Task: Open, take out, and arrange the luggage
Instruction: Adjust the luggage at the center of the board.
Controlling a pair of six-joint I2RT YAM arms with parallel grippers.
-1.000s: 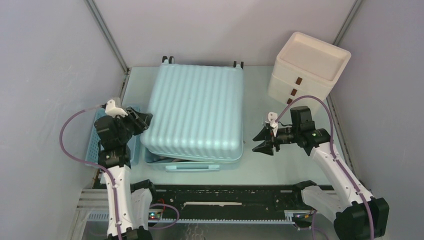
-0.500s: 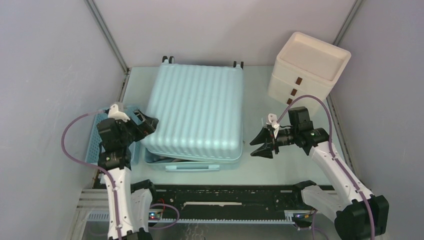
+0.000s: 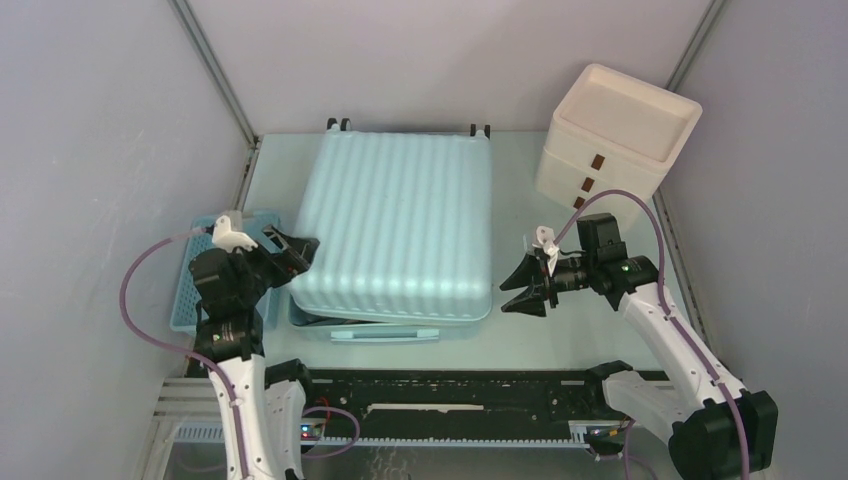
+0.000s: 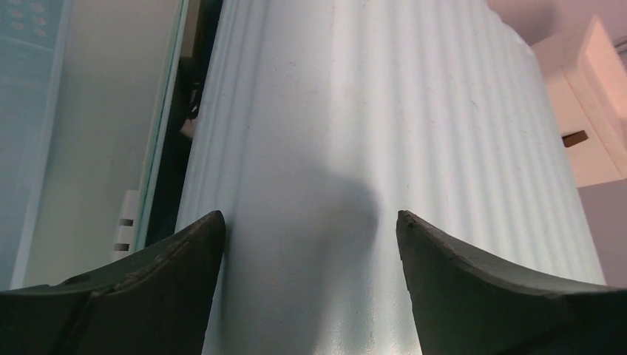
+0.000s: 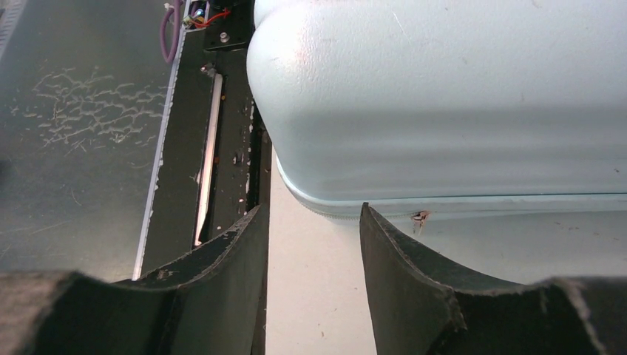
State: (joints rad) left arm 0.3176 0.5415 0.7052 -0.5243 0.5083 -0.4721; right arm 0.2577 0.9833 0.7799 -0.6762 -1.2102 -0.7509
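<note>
The luggage [image 3: 395, 230] lies flat mid-desk [image 3: 520, 335], lid only cracked ajar along the near edge, with the left gripper [image 3: 296, 252] spread empty at its left side and the right gripper [image 3: 512, 290] spread empty just off its right, so full opening, unpacking and arranging all look undone.

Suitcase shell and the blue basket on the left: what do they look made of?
Suitcase: likely hard moulded plastic, semi-matte mint blue; crisp straight ribs carry soft highlights. Basket: seemingly rigid plastic, light blue, perforated walls; finish too small to judge.
</note>
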